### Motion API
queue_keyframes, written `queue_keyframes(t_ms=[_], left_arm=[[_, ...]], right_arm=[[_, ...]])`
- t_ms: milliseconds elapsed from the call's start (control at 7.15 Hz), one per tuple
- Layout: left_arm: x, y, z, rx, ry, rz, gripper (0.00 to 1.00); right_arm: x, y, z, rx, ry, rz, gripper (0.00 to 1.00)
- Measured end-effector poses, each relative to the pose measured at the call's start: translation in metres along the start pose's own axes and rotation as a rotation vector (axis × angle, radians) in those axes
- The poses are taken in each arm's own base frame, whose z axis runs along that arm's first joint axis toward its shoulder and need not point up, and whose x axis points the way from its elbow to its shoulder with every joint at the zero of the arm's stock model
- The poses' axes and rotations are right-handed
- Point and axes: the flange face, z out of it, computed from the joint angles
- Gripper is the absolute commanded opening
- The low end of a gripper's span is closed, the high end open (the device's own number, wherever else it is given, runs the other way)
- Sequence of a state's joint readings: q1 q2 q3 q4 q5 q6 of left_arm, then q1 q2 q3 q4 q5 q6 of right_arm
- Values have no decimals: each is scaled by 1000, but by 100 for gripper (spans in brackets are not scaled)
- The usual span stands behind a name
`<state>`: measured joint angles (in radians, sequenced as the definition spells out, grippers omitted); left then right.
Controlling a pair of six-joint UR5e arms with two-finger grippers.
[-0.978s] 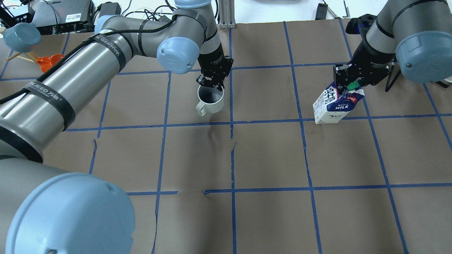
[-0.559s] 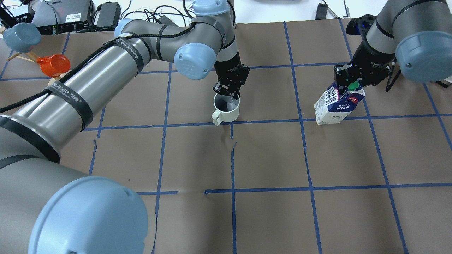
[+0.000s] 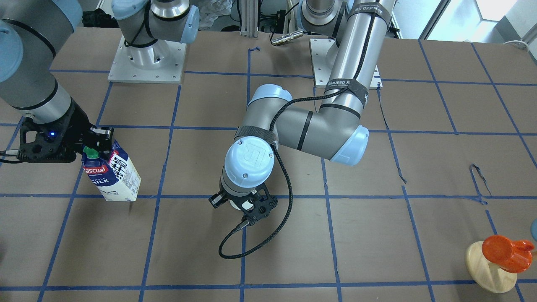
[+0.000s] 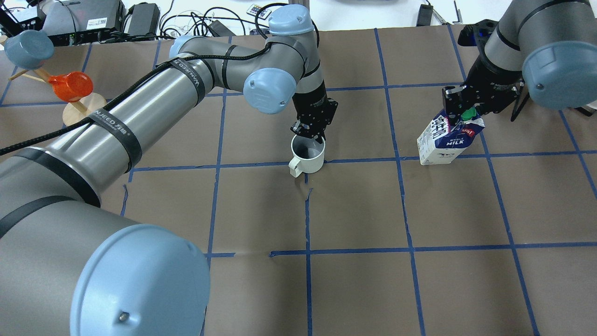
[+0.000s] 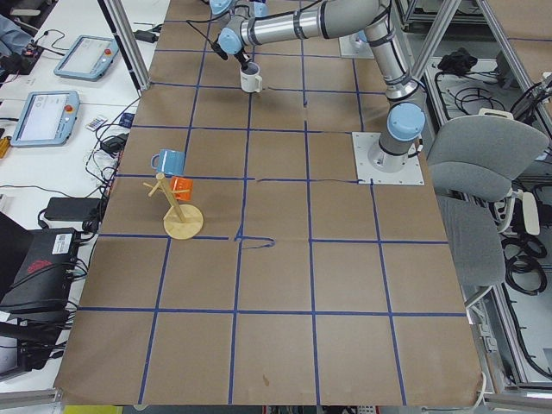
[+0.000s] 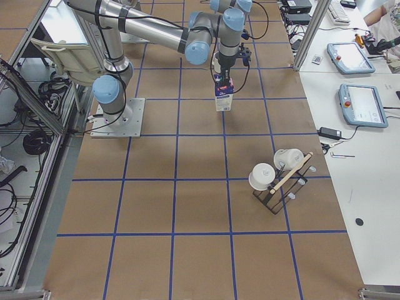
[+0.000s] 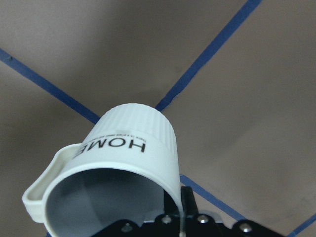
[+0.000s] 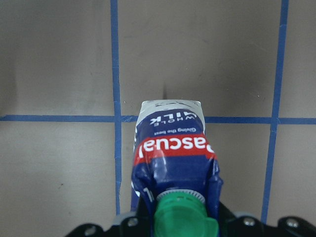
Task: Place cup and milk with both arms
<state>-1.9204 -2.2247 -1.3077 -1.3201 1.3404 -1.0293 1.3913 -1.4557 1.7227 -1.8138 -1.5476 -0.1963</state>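
The cup (image 4: pixel 308 157), a white mug with "HOME" on its side (image 7: pixel 126 148), hangs near a blue tape crossing at mid-table. My left gripper (image 4: pixel 311 136) is shut on its far rim, one finger inside and one outside. In the front-facing view the wrist hides nearly all of the cup (image 3: pixel 248 205). The milk (image 4: pixel 446 141) is a blue and white carton with a green cap, tilted, its base by a tape line. My right gripper (image 4: pixel 461 115) is shut on its gable top. The carton also shows in the front-facing view (image 3: pixel 114 176) and the right wrist view (image 8: pixel 173 148).
A wooden mug rack (image 4: pixel 79 103) with an orange cup (image 4: pixel 70 86) and a blue cup (image 4: pixel 27 46) stands at the far left. A second rack with white cups (image 6: pixel 281 178) stands on the right arm's side. Cables and electronics line the far edge.
My left gripper has carried the cup to the right and nearer the robot, up to the tape crossing. The milk and my right gripper have hardly moved.
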Motion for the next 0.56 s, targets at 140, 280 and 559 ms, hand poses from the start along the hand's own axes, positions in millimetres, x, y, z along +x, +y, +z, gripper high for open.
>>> queue_keyframes(t_ms=[140, 280, 559], left_arm=[[0, 0, 2, -3, 1, 4, 100], [0, 1, -4, 4, 10, 10, 100], [-6, 1, -50, 66, 46, 42, 100]], right_arm=[[0, 0, 0, 0, 0, 0, 16], [0, 0, 0, 0, -1, 0, 17], [-3, 0, -1, 3, -9, 9, 18]])
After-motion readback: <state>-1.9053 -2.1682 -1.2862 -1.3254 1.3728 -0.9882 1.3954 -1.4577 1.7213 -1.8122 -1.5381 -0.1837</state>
